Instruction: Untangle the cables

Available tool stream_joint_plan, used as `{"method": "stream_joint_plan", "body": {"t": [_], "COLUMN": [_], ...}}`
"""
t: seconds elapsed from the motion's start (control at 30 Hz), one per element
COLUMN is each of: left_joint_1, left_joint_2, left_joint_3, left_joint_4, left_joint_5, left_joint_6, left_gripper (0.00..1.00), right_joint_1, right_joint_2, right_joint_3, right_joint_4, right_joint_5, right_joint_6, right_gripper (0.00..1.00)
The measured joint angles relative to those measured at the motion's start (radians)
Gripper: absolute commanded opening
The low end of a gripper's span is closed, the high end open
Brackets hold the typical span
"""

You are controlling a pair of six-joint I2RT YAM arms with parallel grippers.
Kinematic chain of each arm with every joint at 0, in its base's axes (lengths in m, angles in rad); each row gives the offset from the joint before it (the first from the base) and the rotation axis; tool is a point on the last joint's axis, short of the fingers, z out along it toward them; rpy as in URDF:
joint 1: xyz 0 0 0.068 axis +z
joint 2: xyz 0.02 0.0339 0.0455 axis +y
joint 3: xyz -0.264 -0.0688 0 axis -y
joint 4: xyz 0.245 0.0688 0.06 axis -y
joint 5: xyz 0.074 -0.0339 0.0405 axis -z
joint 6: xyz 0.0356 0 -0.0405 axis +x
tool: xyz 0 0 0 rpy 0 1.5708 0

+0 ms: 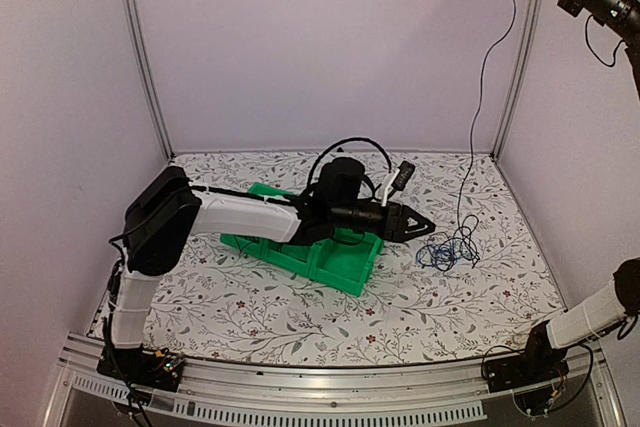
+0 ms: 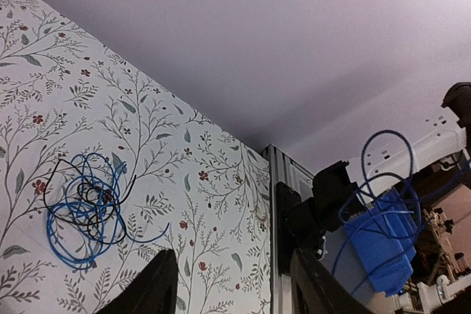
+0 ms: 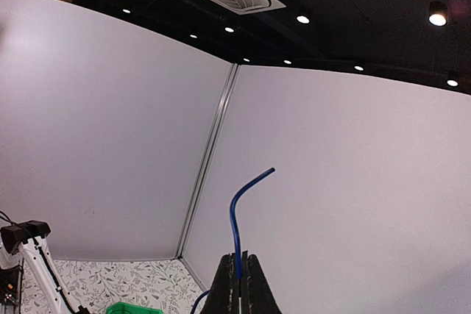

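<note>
Your left gripper hovers, fingers spread and holding nothing, just left of the tangled heap of thin blue and black cables on the floral-patterned table; your right gripper, raised high at far right, pinches one thin blue cable (its free end curls upward).

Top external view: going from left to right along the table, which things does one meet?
Left arm's base → green tray → tangle of cables → right arm's base.
</note>
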Motion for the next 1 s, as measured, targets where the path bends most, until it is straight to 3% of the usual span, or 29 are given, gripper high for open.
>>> {"method": "stream_joint_plan", "body": {"t": [0.13,0.23,0.43,0.5,0.6,0.77,0.87,1.0], "left_joint_1": [0.000,0.000,0.000,0.000,0.005,0.011,0.016,0.017], "left_joint_2": [0.005,0.007,0.079,0.111,0.153,0.195,0.197,0.197], "left_joint_3": [-0.013,-0.003,0.097,0.124,0.139,0.161,0.175,0.185], "left_joint_4": [0.053,0.074,0.090,0.090,0.094,0.100,0.113,0.146], "left_joint_5": [0.078,0.121,0.156,0.153,0.130,0.097,0.090,0.095], "left_joint_6": [-0.014,-0.021,-0.036,-0.046,-0.071,-0.111,-0.116,-0.116], "left_gripper": [0.58,0.51,0.21,0.18,0.19,0.42,0.44,0.40], "right_joint_1": [0.000,0.000,0.000,0.000,0.000,0.000,0.000,0.000], "right_joint_2": [0.000,0.000,0.000,0.001,0.002,0.005,0.006,0.006], "right_joint_3": [-0.004,-0.007,-0.013,-0.013,-0.013,-0.013,-0.013,-0.013], "right_joint_4": [0.003,0.003,0.008,0.011,0.018,0.025,0.026,0.026], "right_joint_5": [-0.002,-0.002,-0.002,-0.002,-0.002,-0.002,-0.002,-0.002], "right_joint_6": [0.003,0.004,0.011,0.014,0.019,0.026,0.030,0.036], "right_gripper": [0.00,0.00,0.00,0.00,0.00,0.00,0.00,0.00]}}
